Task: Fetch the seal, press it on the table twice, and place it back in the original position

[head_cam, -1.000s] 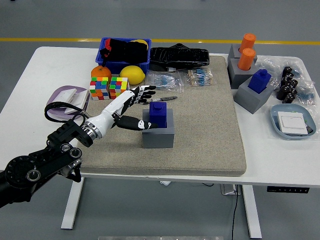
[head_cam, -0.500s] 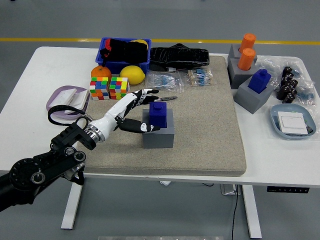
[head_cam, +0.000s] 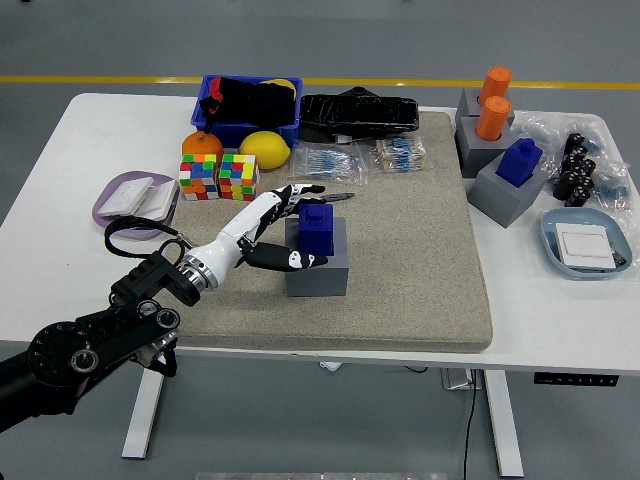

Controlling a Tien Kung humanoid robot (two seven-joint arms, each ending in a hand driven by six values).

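Note:
A blue seal [head_cam: 318,229] stands upright in a grey block holder [head_cam: 317,268] on the beige mat [head_cam: 410,240]. My left hand [head_cam: 289,222] reaches in from the lower left, fingers spread open around the seal's left side. The thumb [head_cam: 290,259] lies low against the holder's front left and the fingertips [head_cam: 308,190] hover just behind and left of the seal's top. I cannot tell whether they touch it. The right arm is out of view.
Two colour cubes [head_cam: 219,176], an orange [head_cam: 202,144], a lemon [head_cam: 265,148] and a blue bin [head_cam: 248,108] sit behind the hand. At the right stand more grey holders with a blue seal [head_cam: 520,160] and orange seals [head_cam: 493,105], and a blue dish [head_cam: 585,243].
My left hand has moved right and slightly back toward me, closing in on the blue seal, with the thumb now at the holder's front. The seal has not moved.

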